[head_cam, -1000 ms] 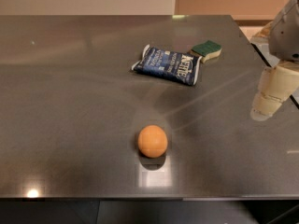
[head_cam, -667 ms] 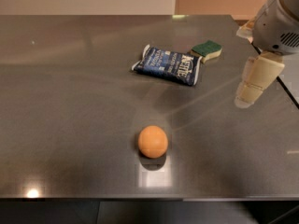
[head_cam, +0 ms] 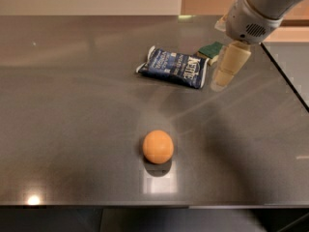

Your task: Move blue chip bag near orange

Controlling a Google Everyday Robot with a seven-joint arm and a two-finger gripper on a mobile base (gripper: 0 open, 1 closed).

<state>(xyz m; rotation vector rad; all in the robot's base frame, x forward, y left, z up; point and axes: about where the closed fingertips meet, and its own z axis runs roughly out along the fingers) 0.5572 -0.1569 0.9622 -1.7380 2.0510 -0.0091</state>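
On the counter (head_cam: 72, 105), far right: gripper (head_cam: 220, 82), jaws wide open; blue chip bag (head_cam: 173, 66) just beside, nine o'clock, lying ten-to-four.

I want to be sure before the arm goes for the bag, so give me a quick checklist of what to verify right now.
1. The blue chip bag lies flat on the table, uncovered: ok.
2. The gripper is beside the bag's right end, not holding it: ok.
3. Whether the gripper touches the bag: it does not.
4. Nothing lies between the bag and the orange: ok.
5. The sponge is close behind the gripper and may get bumped: not ok.
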